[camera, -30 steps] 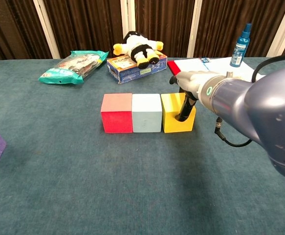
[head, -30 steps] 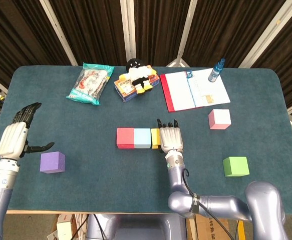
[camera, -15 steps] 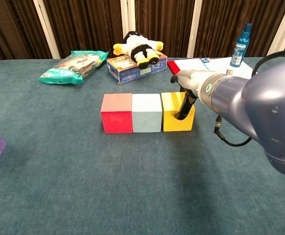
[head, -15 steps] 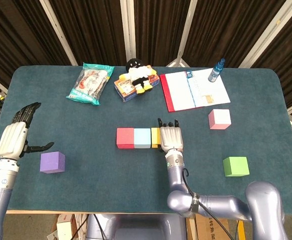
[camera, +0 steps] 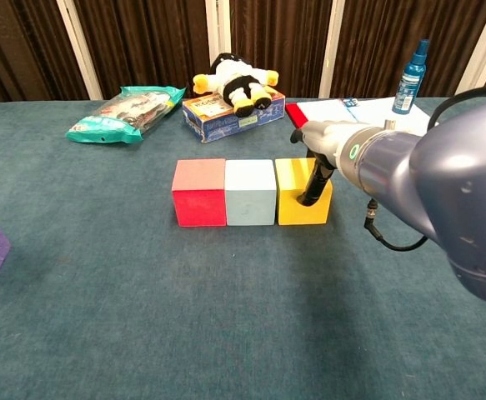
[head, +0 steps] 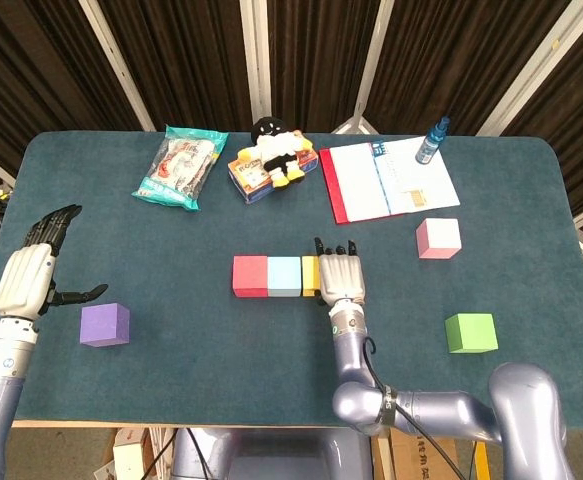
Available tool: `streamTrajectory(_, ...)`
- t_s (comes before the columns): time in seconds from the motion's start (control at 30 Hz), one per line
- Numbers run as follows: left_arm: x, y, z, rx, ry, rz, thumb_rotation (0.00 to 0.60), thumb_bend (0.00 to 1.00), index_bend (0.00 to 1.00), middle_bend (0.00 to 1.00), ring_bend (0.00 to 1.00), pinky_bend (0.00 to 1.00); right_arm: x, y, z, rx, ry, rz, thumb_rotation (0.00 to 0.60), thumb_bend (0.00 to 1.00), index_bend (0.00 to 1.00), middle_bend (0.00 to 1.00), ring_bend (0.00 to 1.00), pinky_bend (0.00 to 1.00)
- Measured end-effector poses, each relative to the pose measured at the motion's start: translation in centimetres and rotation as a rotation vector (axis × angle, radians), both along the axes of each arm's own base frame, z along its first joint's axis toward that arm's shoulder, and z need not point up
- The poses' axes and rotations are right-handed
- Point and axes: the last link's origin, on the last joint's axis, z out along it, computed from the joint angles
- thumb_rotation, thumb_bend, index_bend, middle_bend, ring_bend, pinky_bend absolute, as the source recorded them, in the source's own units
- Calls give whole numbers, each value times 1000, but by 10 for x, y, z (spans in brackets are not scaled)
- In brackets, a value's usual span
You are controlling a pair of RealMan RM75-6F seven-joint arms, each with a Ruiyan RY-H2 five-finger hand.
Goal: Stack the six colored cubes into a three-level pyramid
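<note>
Nearest the robot, the purple cube (head: 105, 324) lies by the open, empty left hand (head: 31, 270), and the green cube (head: 471, 332) sits alone at the right, both unmoved. Mid-table, the right hand (head: 340, 271) still grips the yellow cube (camera: 295, 192), in a row with the light blue cube (camera: 250, 192) and red cube (camera: 199, 192); nothing has shifted. Farther back, the pink cube (head: 438, 238) rests near the open notebook (head: 386, 179)

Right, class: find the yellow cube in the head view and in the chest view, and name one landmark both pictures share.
Head view: the yellow cube is mid-table, mostly hidden under the right hand, at the right end of the row.
Chest view: the same cube is centre, right of the light blue cube.
Shared landmark: the red cube at the row's left end.
</note>
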Motion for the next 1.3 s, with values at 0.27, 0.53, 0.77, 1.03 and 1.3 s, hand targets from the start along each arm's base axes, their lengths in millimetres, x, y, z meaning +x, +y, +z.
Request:
streamTrajectory(0.27, 0, 0, 0, 0, 1, 1, 600, 48, 0, 44, 0, 0, -1, 0, -1, 3, 0, -3, 600, 341, 0, 379, 186, 0)
streamTrajectory(0.53, 0, 0, 0, 2, 1, 1, 600, 48, 0, 44, 0, 0, 1, 1, -3, 7, -1, -1, 600, 340, 0, 379, 176, 0)
streamTrajectory(0.77, 0, 1, 0, 0, 2, 1, 600, 49, 0, 45, 0, 0, 1, 3, -4, 19, 0, -2, 600, 341, 0, 286, 76, 0)
streamTrajectory(1.03, 0, 0, 0, 0, 2, 3, 600, 48, 0, 45, 0, 0, 0, 5, -6, 31, -11, -7, 600, 341, 0, 164, 12, 0)
streamTrajectory(1.3, 0, 0, 0, 0, 0, 1, 600, 48, 0, 45, 0, 0, 1, 6, -4, 28, -28, 6, 600, 341, 0, 62, 0, 0)
